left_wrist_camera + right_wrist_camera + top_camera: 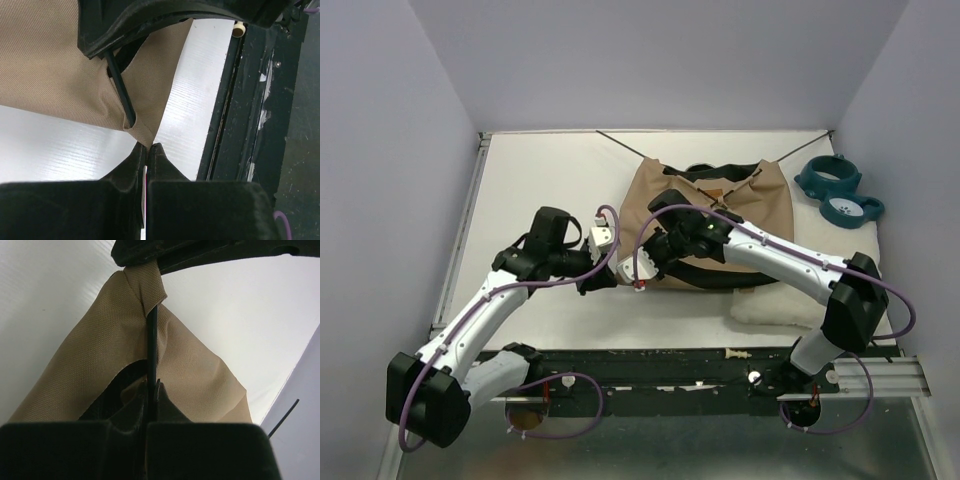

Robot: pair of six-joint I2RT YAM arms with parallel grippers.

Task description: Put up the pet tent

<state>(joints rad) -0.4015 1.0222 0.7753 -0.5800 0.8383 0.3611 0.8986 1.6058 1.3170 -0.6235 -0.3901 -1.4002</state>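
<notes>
The top external camera looks down from high over the near side, covering the whole counter to its far edge. Each wrist camera sits tight behind its own gripper, the left gripper and the right gripper, looking along the fingers. All three views share the pet tent at its near-left corner, with its pole.

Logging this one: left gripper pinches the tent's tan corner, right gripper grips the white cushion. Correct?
Not quite. The right gripper is shut on a thin black pole of the pet tent, not the cushion; the right wrist view shows it. The left gripper does pinch the tan corner.
</notes>
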